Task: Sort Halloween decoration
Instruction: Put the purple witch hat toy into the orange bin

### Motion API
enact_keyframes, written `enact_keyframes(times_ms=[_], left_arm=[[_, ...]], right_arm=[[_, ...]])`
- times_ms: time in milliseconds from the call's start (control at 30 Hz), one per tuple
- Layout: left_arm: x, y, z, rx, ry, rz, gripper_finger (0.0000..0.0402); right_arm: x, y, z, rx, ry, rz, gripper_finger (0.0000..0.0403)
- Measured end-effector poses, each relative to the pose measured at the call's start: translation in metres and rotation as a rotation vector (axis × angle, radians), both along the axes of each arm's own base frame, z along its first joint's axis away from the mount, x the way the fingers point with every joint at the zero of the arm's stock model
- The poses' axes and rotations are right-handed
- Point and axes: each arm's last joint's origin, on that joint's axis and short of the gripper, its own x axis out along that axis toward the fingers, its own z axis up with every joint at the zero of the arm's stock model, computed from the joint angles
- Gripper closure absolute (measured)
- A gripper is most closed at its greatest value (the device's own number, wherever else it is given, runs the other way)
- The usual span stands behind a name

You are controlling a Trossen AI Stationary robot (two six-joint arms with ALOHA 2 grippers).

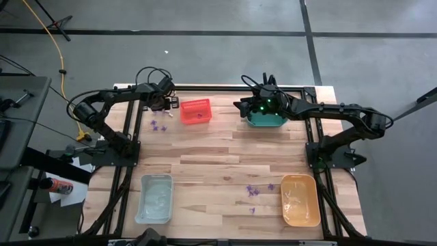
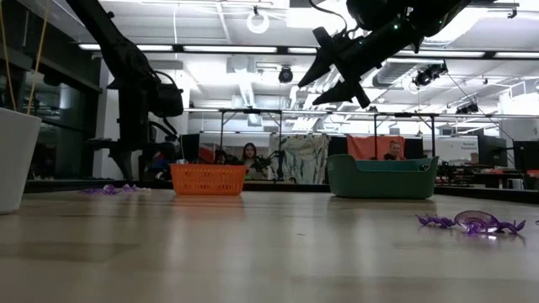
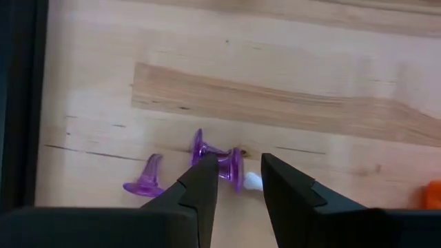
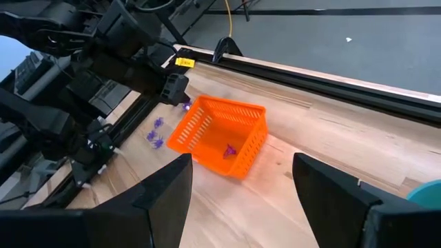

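Purple trinkets [image 3: 219, 160] lie closest of all, right off the tips of the left hand [image 3: 238, 189], whose two dark fingers stand apart with one spiky piece between and just beyond them; a second purple piece [image 3: 143, 180] lies beside it on the bare wood, and a small white bit [image 3: 252, 181] touches the first. More of the Halloween decoration is scattered elsewhere: a cluster [image 1: 255, 192] near the orange bin [image 1: 300, 200] on the bench [image 1: 225, 154], and one piece [image 4: 229, 149] already inside the red basket [image 1: 195, 111].

To do this pick well, I judge the left hand should come straight down so the fingers bracket the trinket's narrow waist, then close gently (the thing is tiny and looks likely to skitter on smooth wood). Taking the white bit along should be avoided.

As for pose, the left arm is folded back toward the far edge with its wrist pointing down, beside the red basket. Over the green bin [image 1: 265, 121] hovers the right hand [image 4: 241, 179], raised and waiting, fingers spread wide.
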Motion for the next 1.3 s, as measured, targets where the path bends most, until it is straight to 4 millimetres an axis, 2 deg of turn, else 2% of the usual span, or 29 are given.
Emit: enact_keyframes(times_ms=[400, 1300], left_arm=[[-0.0001, 0.0005, 0.0002, 0.014, 0.012, 0.004, 0.0336], [0.0022, -0.0051, -0.0078, 0.055, 0.001, 0.031, 0.0337]], right_arm=[[-0.0003, 0.0001, -0.0005, 0.002, 0.006, 0.0, 0.0158], [-0.0002, 0.0001, -0.0006, 0.007, 0.005, -0.003, 0.0158]])
